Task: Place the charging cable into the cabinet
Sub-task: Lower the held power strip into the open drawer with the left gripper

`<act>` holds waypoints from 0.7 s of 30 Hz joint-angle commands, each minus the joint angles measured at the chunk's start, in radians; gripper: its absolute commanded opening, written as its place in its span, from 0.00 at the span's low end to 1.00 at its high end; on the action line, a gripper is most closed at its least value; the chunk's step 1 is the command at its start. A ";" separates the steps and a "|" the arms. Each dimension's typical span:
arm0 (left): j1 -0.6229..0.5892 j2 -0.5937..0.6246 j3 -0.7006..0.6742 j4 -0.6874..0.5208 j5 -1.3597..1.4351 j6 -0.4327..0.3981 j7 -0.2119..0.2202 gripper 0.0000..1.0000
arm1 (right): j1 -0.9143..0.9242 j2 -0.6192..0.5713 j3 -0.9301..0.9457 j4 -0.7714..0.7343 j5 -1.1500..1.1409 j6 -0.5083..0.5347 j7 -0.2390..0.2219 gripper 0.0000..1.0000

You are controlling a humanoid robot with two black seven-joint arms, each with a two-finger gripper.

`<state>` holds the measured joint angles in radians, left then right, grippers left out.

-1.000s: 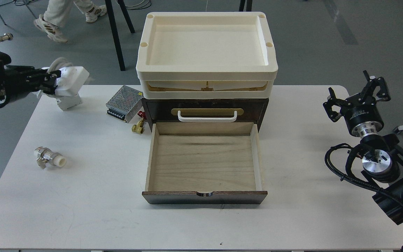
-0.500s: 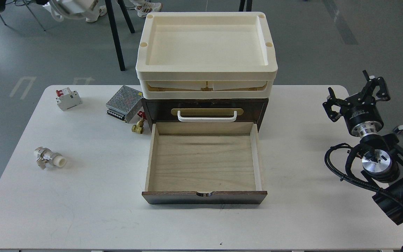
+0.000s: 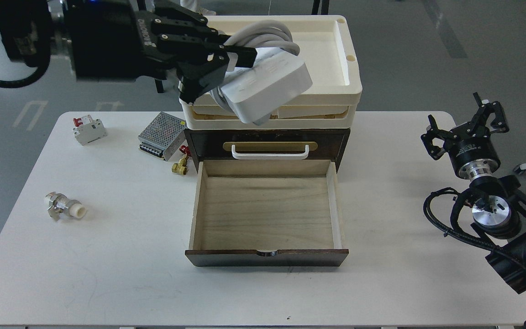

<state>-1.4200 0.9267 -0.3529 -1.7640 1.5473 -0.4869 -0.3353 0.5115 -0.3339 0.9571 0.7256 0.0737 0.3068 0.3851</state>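
Observation:
My left gripper [image 3: 224,61] is shut on the charging cable [image 3: 267,87], a white power strip with a thick white cord coiled around it. It holds it high in the air in front of the cabinet's cream tray top [image 3: 349,93]. The cabinet [image 3: 267,137] is dark brown, with a white handle on a brass plate. Its lower light wood drawer [image 3: 265,214] is pulled out and empty. My right gripper [image 3: 466,121] is open and empty above the table's right edge.
On the white table [image 3: 107,256] left of the cabinet lie a perforated metal power-supply box [image 3: 161,135], a brass fitting with a red knob [image 3: 181,164], a small white circuit breaker [image 3: 88,129] and a white-and-metal pipe fitting [image 3: 64,205].
My left arm has swung from the far left, up past the top edge, to in front of the cabinet's top, carrying the charging cable. The right arm has not moved.

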 commanded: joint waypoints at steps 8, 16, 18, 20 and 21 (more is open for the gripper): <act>0.173 -0.347 0.084 0.015 0.045 -0.002 0.134 0.00 | 0.001 0.000 0.000 0.000 0.000 0.000 0.000 1.00; 0.407 -0.465 0.114 0.138 0.355 -0.002 0.173 0.00 | 0.001 0.001 0.000 0.002 0.000 0.000 0.000 1.00; 0.444 -0.494 0.114 0.170 0.405 -0.002 0.176 0.01 | -0.001 0.001 0.000 0.002 -0.002 0.000 0.000 1.00; 0.452 -0.519 0.115 0.210 0.453 -0.002 0.177 0.01 | 0.001 0.000 0.000 0.002 0.000 0.000 0.000 1.00; 0.454 -0.526 0.115 0.239 0.476 -0.002 0.177 0.01 | -0.001 -0.001 0.000 0.002 0.000 0.000 0.000 1.00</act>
<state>-0.9832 0.4303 -0.2391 -1.5890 1.9555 -0.4888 -0.1599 0.5124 -0.3332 0.9575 0.7272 0.0736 0.3068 0.3851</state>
